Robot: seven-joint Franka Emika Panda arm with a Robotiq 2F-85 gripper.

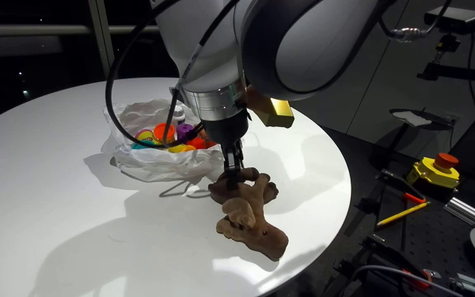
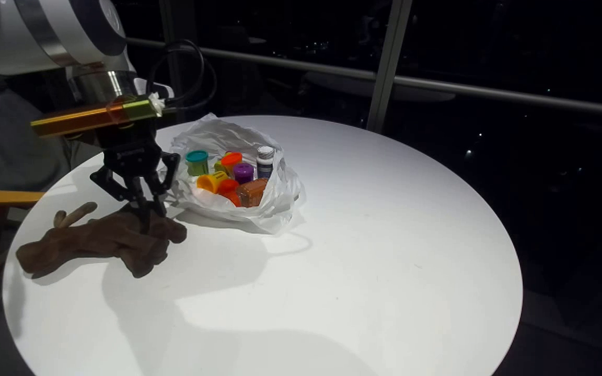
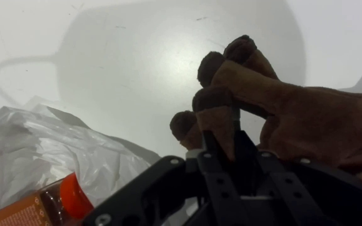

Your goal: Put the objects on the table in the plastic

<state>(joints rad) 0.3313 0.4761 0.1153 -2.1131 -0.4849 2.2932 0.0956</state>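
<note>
I have one leg [image 3: 215,121] of the brown plush animal [image 1: 258,200] between my gripper's fingers, not yet clamped, jaws narrow on either side of the leg. The plush animal lies near the edge of the round white tabletop [image 2: 384,250], its head toward that edge. The plastic bag [image 2: 286,196] stands on the tabletop, mouth uppermost, just beside the animal's hind end. The bag contains a teal-lidded cup [image 2: 197,164], an orange-lidded cup [image 2: 231,160], a purple cup [image 2: 243,173], a yellow cup [image 2: 211,182], a white-capped bottle [image 2: 265,163] and a red-capped bottle [image 3: 19,208].
</note>
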